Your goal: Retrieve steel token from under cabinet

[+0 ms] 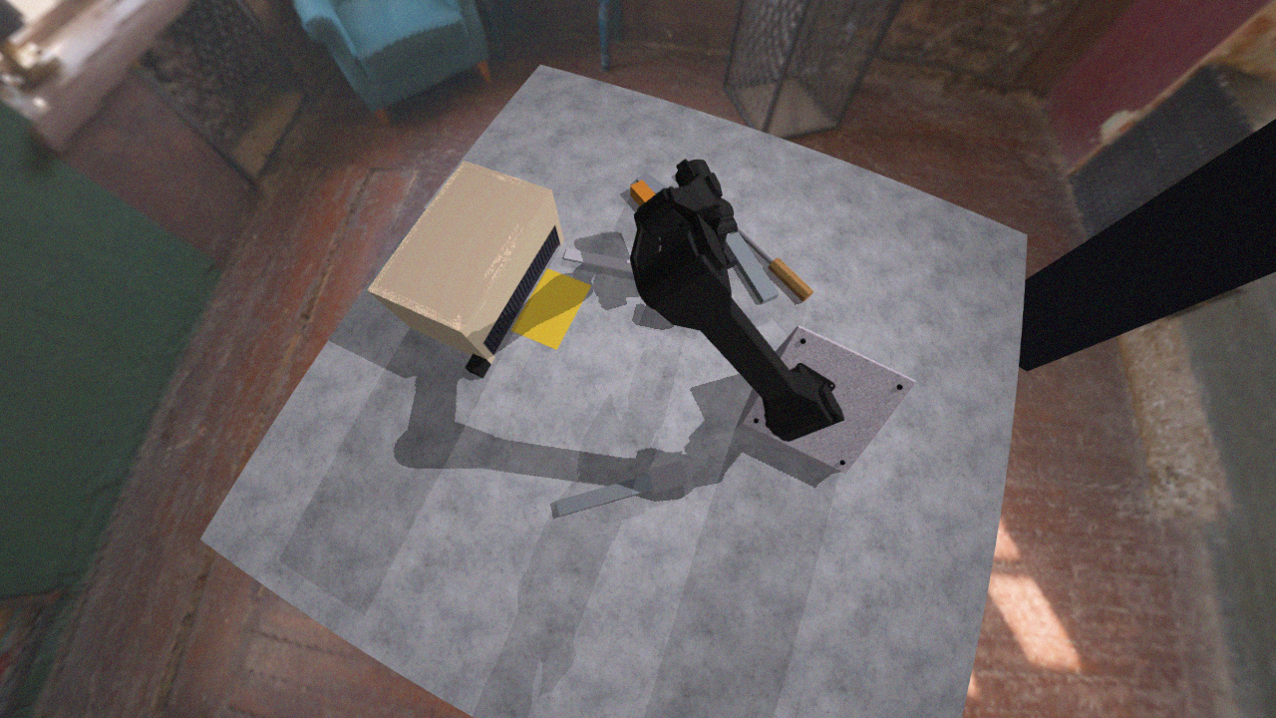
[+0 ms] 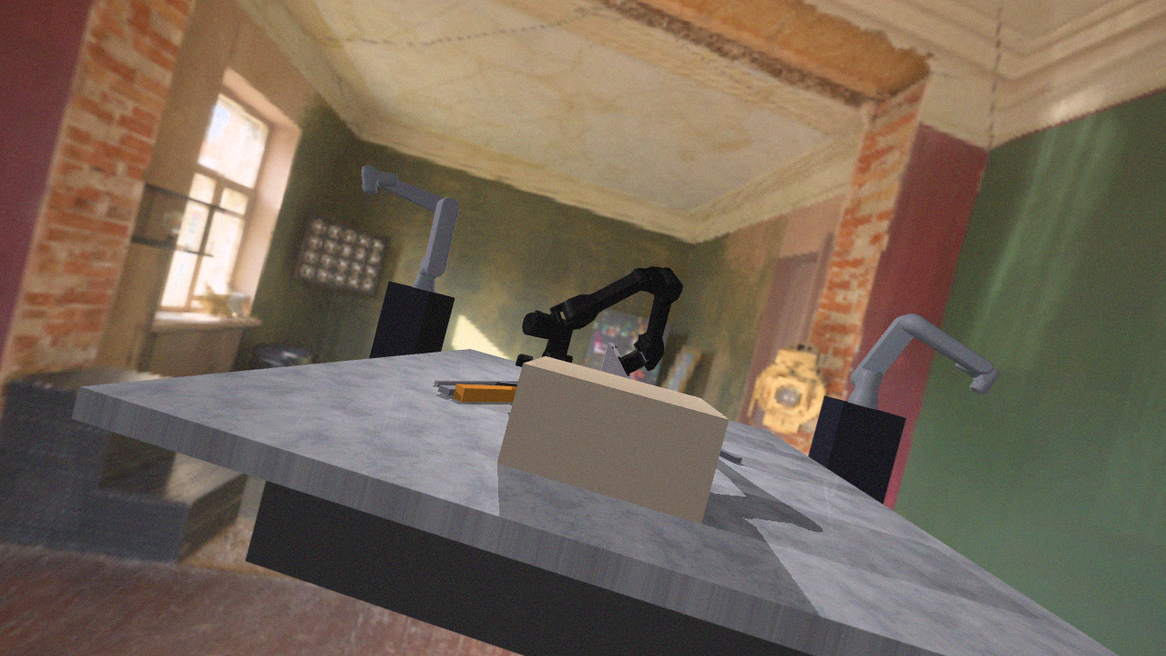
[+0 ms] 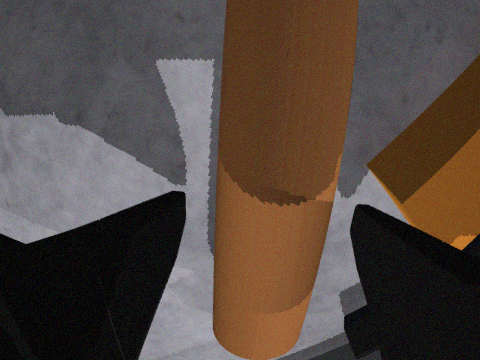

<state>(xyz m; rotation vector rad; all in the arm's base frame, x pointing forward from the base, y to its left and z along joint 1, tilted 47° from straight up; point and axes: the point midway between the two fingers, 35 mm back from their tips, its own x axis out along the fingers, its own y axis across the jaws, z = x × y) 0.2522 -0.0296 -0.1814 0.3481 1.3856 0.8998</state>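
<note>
Wrist view: the gripper (image 3: 267, 274) stands released around the round orange handle (image 3: 280, 160), likely rigid and best grasped mid-length.

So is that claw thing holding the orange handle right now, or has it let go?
Gripper: open, fingers apart from the orange handle, holding nothing.

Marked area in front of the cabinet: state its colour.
Plain yellow. The marked area shows best in the top view, beside the cabinet.
</note>
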